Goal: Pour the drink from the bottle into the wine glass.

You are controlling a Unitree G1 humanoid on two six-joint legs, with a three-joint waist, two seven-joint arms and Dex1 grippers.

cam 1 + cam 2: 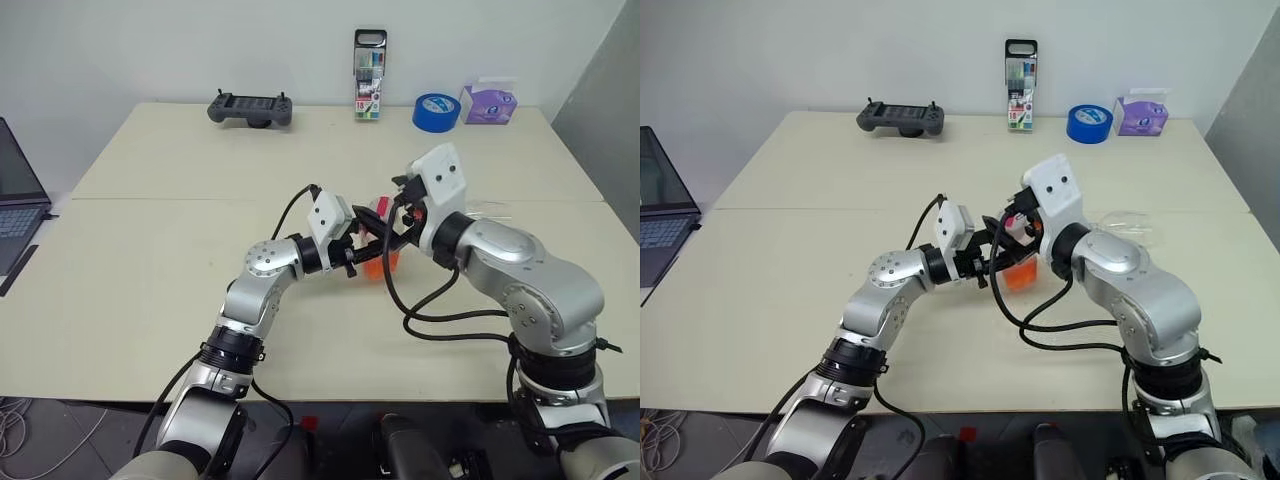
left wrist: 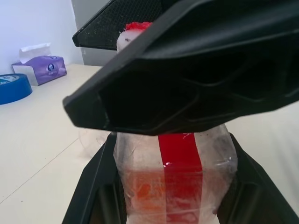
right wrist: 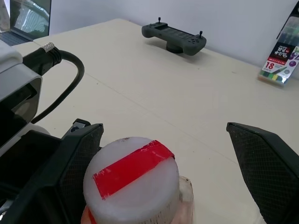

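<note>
Left tool (image 1: 362, 250) is clamped on the bottle (image 2: 175, 179), black fingers (image 2: 96, 186) pressing both clear sides, the red stripe running down the face between them. Left arm is bent at the elbow, forearm reaching level across to the right, holding the bottle upright above the middle of the worktop (image 1: 150, 250). There's the drink (image 1: 1019, 274), orange-red, low in the bottle. Right tool (image 3: 163, 172) comes in from the other side, fingers (image 3: 266, 168) spread wide apart on either side of the white cap (image 3: 131, 179) with its red tape, not gripping it. Right wrist is cocked, forearm angled in toward the left. The wine glass (image 1: 1130, 226) lies just beyond the right forearm, toward the right edge. Along the far edge: a game controller (image 1: 250, 108), a marker pack (image 1: 369, 75), blue tape roll (image 1: 436, 111), purple tissue box (image 1: 488, 102). A laptop (image 1: 18, 195) sits off the left edge.
</note>
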